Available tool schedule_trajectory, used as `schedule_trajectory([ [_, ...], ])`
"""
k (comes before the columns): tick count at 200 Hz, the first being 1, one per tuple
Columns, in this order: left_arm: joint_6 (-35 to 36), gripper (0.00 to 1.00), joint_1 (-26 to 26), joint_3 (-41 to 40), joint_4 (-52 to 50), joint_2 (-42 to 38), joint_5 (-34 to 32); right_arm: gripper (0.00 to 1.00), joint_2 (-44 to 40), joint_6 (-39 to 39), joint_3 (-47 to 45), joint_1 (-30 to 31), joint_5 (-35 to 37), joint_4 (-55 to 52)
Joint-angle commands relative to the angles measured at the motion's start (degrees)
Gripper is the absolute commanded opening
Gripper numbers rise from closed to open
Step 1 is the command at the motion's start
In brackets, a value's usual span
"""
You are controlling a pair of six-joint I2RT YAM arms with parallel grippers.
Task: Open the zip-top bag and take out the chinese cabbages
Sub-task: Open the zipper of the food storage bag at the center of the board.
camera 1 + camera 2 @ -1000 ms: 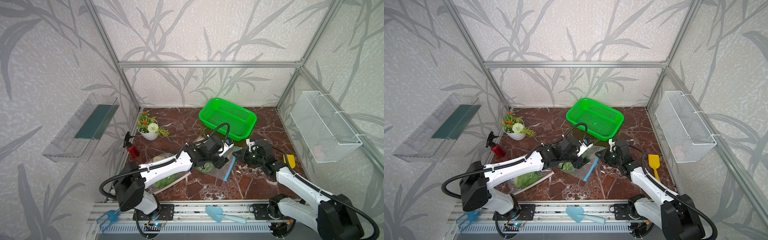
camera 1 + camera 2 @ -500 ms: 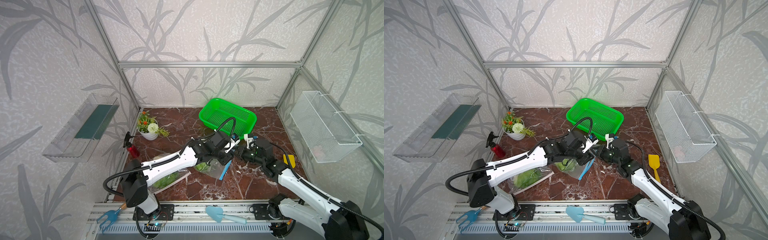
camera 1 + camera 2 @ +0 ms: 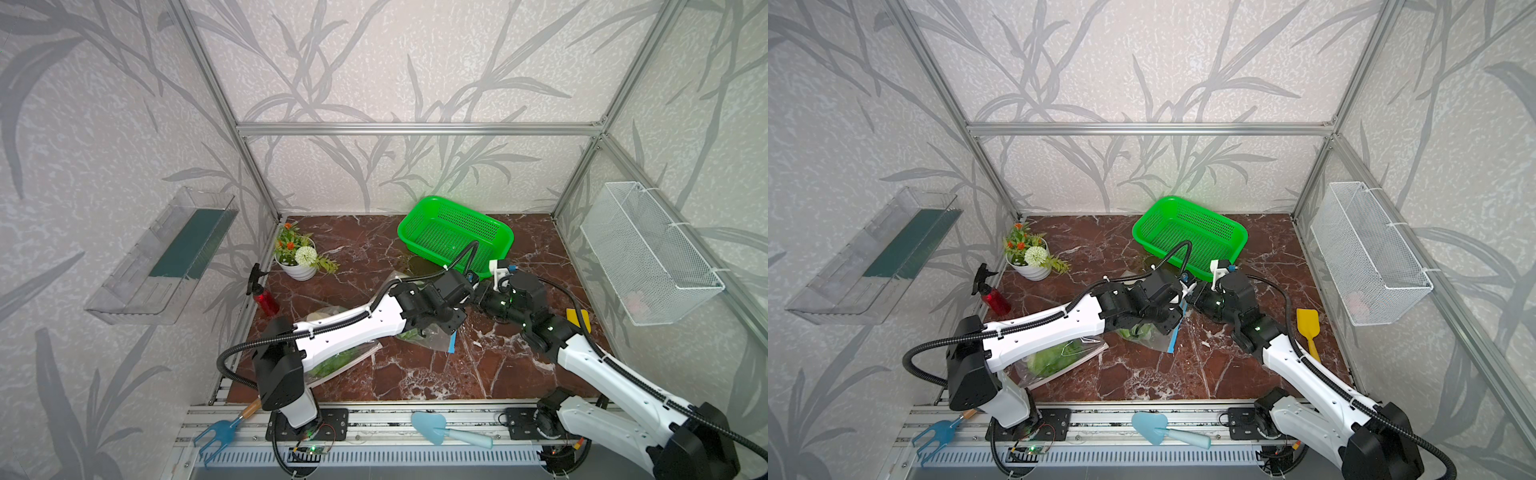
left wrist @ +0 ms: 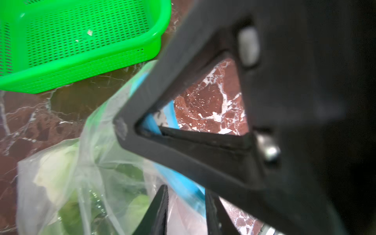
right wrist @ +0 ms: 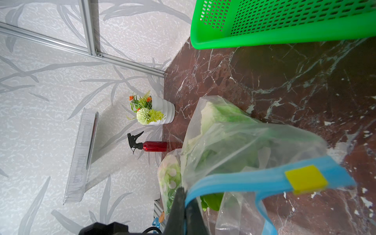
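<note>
Pale-green cabbage (image 5: 219, 118), seemingly inside clear bag (image 5: 284, 138)

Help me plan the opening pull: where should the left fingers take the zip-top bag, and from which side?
The free lip of the blue zip strip, beside where the right gripper pinches it. Come from the mouth end, left fingers astride the edge: the strip is a flat raised band, while the film over the chinese cabbage is slack.

No readable text, no labels, no numbers
</note>
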Motion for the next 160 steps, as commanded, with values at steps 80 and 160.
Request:
schedule_trajectory([
  [80,-2.7,0.00,-1.7,0.2,-0.4,1.2,-7.7,0.00,-2.0,2.4,1.2,2.6,5.7,-1.2],
  [160,-1.6,0.00,-1.7,-1.8,-1.2,-3.6,-9.8,0.45,-4.9,-13.2,1.8,2.4,7.0,-6.5],
])
